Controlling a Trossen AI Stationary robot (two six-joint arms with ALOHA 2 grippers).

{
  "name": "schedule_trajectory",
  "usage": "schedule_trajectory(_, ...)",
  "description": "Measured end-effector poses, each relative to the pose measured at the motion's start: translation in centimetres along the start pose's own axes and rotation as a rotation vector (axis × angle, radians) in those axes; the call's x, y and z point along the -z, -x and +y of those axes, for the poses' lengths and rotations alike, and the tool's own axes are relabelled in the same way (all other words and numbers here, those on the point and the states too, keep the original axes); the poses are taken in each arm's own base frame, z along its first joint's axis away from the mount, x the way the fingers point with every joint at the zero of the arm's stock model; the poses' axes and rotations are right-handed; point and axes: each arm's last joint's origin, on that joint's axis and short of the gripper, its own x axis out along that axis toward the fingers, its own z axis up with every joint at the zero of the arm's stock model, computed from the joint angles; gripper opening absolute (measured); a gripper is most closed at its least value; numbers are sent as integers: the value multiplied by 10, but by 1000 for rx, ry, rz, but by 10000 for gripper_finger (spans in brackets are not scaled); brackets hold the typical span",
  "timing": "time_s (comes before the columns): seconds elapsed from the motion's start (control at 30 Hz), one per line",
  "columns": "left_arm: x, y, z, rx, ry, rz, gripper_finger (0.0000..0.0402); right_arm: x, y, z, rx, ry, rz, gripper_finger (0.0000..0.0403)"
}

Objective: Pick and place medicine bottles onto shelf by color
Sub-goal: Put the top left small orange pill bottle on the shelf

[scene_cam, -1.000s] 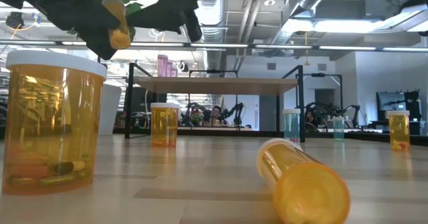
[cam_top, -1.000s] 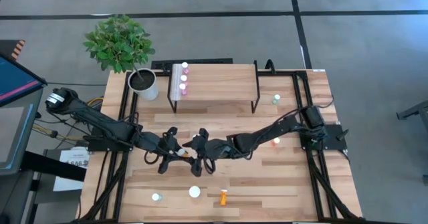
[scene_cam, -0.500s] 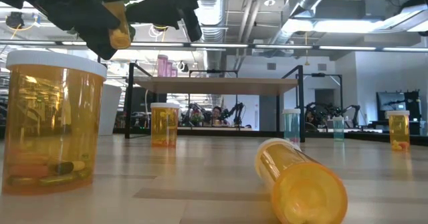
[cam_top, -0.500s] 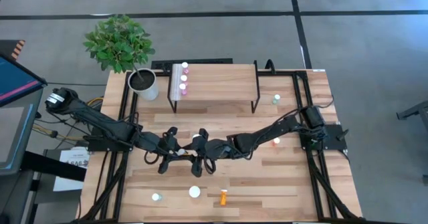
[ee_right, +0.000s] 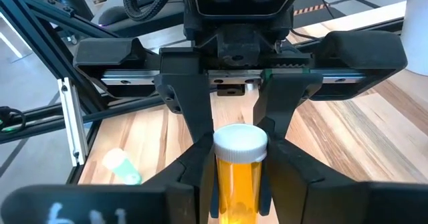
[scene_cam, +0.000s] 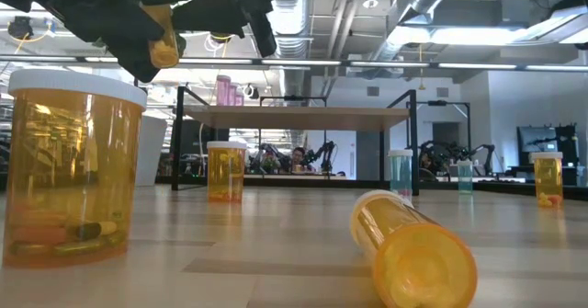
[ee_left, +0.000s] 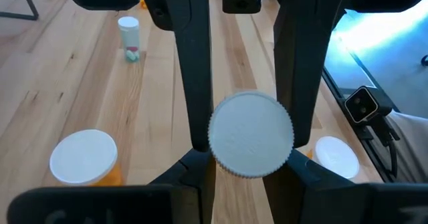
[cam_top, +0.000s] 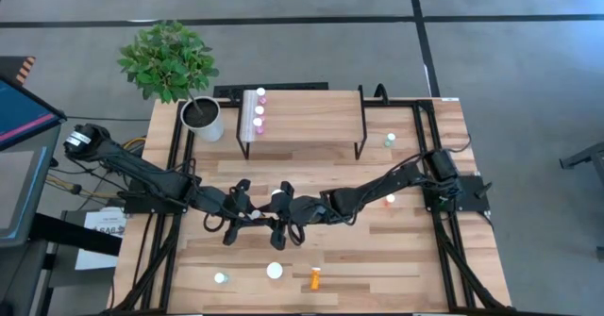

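Seen from above, the left hand (cam_top: 247, 216) and right hand (cam_top: 281, 214) meet nose to nose over the middle of the bench (cam_top: 415, 259), a small orange bottle (cam_top: 260, 216) caught between them. Behind them the shelf (cam_top: 311, 116) carries pink bottles (cam_top: 260, 110) along its left edge, beside a potted plant (cam_top: 175, 66); a teal bottle (cam_top: 389, 141) stands right of the shelf, and a white-capped bottle (cam_top: 275, 271), a teal one (cam_top: 220, 279) and a toppled orange one (cam_top: 315, 278) sit near the front edge. At bench level, the held orange bottle (scene_cam: 165, 34) hangs above the surface among dark fingers, with a large orange bottle (scene_cam: 69, 165) upright at left and another (scene_cam: 415, 248) on its side. The left wrist camera shows that hand's fingers (ee_left: 192, 70) clamped on either side of the bottle's white cap (ee_left: 251, 134). The right wrist camera shows the same bottle (ee_right: 239, 167), the left hand's fingers (ee_right: 189, 114) pressed on its cap end while the right hand's own fingers (ee_right: 190, 170) close against its orange body.
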Motion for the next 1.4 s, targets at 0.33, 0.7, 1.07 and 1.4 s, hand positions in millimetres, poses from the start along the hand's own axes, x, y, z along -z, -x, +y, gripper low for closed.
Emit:
schedule_trajectory(0.33, 1, 0, 0, -4, 9, 13, 87, 1, 0, 0, 2, 3, 9, 130)
schedule_trajectory(0.7, 6, 0, 3, -42, 9, 58, 174, 2, -1, -3, 8, 8, 25, 129)
schedule_trajectory(1.07, 4, 25, 8, -167, -31, 30, 192, -28, 17, -23, 62, 68, 40, 129)
schedule_trajectory(1.4, 22, 63, 16, -129, -7, -155, 192, -82, 43, -78, 173, 113, -94, 129)
